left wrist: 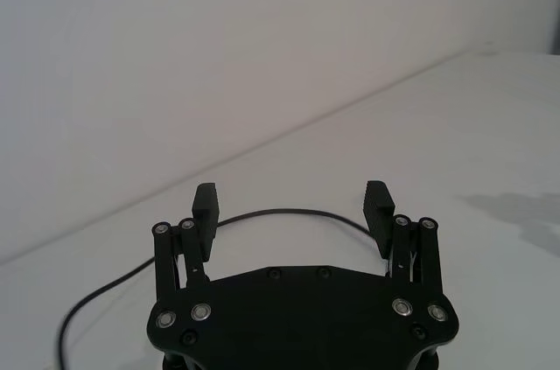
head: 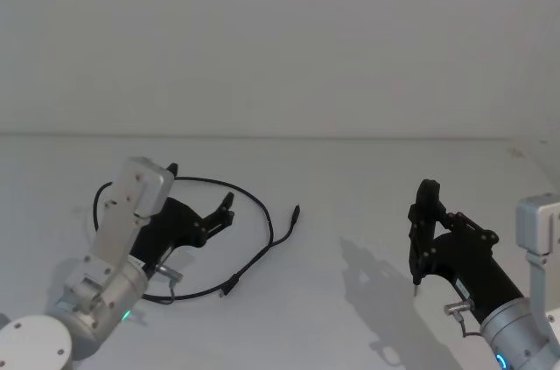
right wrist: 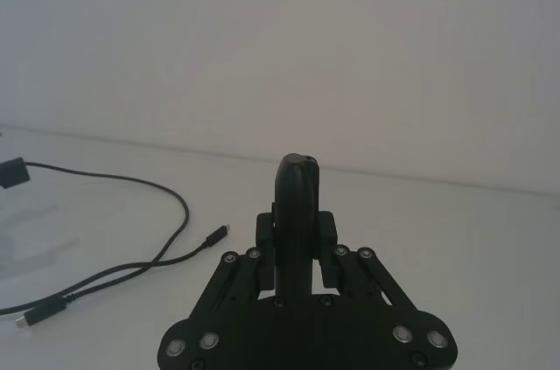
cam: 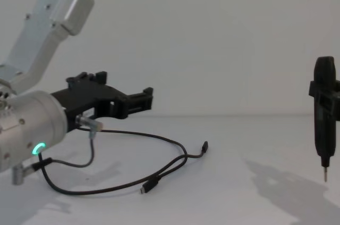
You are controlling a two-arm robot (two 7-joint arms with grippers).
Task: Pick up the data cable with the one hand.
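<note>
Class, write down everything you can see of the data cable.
The data cable is long, thin, black and looks flexible, with a small plug at each end. It lies slack on the white table in a loose loop, and its two end stretches run close together before parting. The open left gripper hovers above the loop and appears not to touch it.

Left claw (head: 201, 188), spread wide, over the looped data cable (head: 269, 241).
</note>
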